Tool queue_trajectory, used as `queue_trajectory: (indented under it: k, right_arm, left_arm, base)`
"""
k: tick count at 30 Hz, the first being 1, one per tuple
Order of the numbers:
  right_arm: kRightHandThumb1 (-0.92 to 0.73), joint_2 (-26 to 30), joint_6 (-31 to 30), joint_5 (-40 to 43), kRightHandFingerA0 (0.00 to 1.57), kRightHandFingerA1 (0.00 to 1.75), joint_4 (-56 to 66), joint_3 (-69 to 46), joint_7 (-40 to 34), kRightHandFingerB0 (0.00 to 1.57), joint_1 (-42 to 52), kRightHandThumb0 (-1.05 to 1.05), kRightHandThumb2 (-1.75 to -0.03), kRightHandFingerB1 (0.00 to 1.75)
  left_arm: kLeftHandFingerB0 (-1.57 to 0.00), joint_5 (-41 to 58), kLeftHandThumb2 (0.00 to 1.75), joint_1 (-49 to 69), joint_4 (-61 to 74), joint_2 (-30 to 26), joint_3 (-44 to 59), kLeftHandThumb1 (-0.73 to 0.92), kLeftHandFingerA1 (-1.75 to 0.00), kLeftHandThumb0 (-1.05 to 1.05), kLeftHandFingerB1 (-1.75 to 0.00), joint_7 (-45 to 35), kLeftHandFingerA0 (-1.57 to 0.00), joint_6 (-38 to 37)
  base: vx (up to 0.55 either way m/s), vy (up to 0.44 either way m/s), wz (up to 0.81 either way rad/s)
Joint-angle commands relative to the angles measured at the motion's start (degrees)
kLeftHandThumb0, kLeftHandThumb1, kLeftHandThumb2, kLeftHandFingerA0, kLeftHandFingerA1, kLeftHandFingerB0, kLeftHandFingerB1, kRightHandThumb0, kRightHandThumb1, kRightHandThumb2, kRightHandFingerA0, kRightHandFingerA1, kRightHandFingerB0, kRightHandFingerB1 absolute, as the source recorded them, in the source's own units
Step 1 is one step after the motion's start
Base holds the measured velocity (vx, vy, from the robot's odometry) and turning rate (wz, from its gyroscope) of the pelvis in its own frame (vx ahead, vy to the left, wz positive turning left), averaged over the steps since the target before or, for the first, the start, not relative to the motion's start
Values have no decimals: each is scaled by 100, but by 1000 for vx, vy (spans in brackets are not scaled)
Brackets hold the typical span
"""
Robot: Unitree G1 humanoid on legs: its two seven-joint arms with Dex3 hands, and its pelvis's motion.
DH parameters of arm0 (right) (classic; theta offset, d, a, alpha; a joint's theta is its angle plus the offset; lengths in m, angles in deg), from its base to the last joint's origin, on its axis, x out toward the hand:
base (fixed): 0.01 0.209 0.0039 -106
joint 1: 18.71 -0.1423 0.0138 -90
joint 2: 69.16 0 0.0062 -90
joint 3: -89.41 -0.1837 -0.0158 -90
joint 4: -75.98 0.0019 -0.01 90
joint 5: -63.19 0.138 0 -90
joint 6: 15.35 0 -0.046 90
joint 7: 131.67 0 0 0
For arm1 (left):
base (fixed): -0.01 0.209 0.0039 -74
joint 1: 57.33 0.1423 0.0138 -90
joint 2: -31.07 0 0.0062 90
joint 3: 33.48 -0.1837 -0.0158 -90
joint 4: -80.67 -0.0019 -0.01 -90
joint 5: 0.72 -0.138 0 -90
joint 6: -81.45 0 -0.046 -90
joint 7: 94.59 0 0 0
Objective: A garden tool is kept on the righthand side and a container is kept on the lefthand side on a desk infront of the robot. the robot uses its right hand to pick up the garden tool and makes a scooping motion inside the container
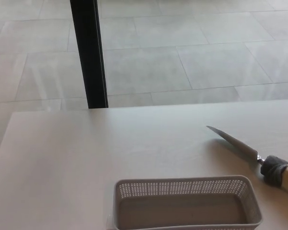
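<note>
Neither hand is in view, so I cannot tell their state: bring your right hand onto the garden tool's wrapped handle at the counter's right, blade pointing away from the perforated container alongside.

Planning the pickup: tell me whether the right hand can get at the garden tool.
Probably yes. The garden tool lies flat on the desk, apart from the basket, with nothing on or around it. No hand is in view, so reach is unconfirmed.

- just one view, head cam, tilted down at the pale wooden desk
- grey tiled floor fills the upper part
</note>
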Motion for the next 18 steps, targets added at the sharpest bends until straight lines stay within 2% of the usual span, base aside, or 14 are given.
queue_trajectory:
  k: [1, 2, 3, 4, 5, 6, 7, 8, 9, 14, 15, 16, 17, 18]
  right_arm:
    - [-57, 668, 198, 1109, 21, 71, -988, -1028, -395, 3, -649, -72, -94, 23]
    - [-57, 693, 210, 1105, 21, 71, -1045, -1076, -395, 3, -687, -72, -94, 23]
    - [-69, 892, 206, 1263, 0, 14, -792, -1258, -297, 0, -880, -101, -100, 3]
    - [-69, 1163, 209, 1221, 10, 21, -728, -1320, -548, 0, -1181, -101, -103, 6]
    - [-69, 1228, 219, 1237, 10, 21, -774, -1386, -616, 0, -1285, -101, -103, 6]
    - [-72, 1362, 273, 1206, 0, 9, -777, -1412, -657, 0, -1439, -105, -102, 0]
    - [-83, 1541, 322, 1187, 0, 0, -722, -1413, -558, 0, -1619, -82, -65, 0]
    - [-83, 1732, 362, 1178, 0, 0, -649, -1397, -381, 0, -1789, -82, -65, 0]
    - [-76, 1852, 248, 1123, 0, 9, -523, -1346, -443, 0, -1935, -105, -108, 4]
    - [-71, 2163, 252, 873, 0, 8, 710, -778, -203, 0, -2652, -104, -110, 0]
    - [-64, 2164, 202, 793, 0, 35, 961, -608, -171, 0, -2708, -105, -111, 7]
    - [-64, 2178, 124, 682, 0, 35, 1339, -358, -125, 0, -2800, -105, -111, 7]
    - [-59, 2173, 45, 656, 0, 47, 1570, -217, -63, 0, -2810, -105, -111, 21]
    - [-58, 2167, 227, 463, 0, 50, 1639, 30, -86, 0, -2968, -105, -110, 33]
  left_arm:
    - [-45, 341, 60, -93, -194, -202, 246, 68, -72, -37, -56, -54, -63, 203]
    - [-45, 337, 60, -95, -198, -203, 249, 68, -72, -37, -56, -59, -63, 200]
    - [-42, 401, 60, -96, -210, -187, 311, 68, -71, -36, -55, -105, -58, 193]
    - [-44, 336, 60, -132, -272, -200, 263, 67, -69, -38, -54, -72, -58, 207]
    - [-44, 322, 60, -134, -287, -195, 251, 67, -69, -38, -54, -78, -58, 192]
    - [-42, 391, 59, -157, -317, -175, 315, 67, -68, -36, -52, -95, -55, 210]
    - [-41, 445, 59, -161, -325, -168, 367, 67, -71, -35, -53, -108, -59, 231]
    - [-41, 475, 59, -148, -319, -162, 409, 67, -71, -35, -53, -116, -59, 247]
    - [-43, 438, 61, -130, -309, -169, 388, 69, -70, -37, -53, -140, -59, 240]
    - [-45, 504, 59, -55, -231, -167, 425, 65, -74, -35, -53, -148, -65, 267]
    - [-45, 503, 59, -45, -226, -168, 422, 64, -73, -36, -53, -166, -66, 254]
    - [-45, 503, 59, -53, -217, -167, 412, 64, -73, -36, -53, -190, -66, 237]
    - [-44, 472, 59, -48, -207, -173, 375, 64, -72, -38, -52, -187, -64, 241]
    - [-45, 468, 59, -99, -184, -188, 361, 65, -71, -37, -54, -176, -63, 285]
  base:
    - [0, 0, 0]
    - [0, 0, 0]
    - [0, 0, 0]
    - [0, 0, 0]
    - [0, 0, 0]
    - [0, 0, 0]
    - [0, 0, 0]
    - [0, 0, 0]
    - [0, 0, 0]
    - [0, 0, 0]
    - [0, 0, 0]
    - [0, 0, 0]
    - [0, 0, 0]
    - [0, 0, 0]
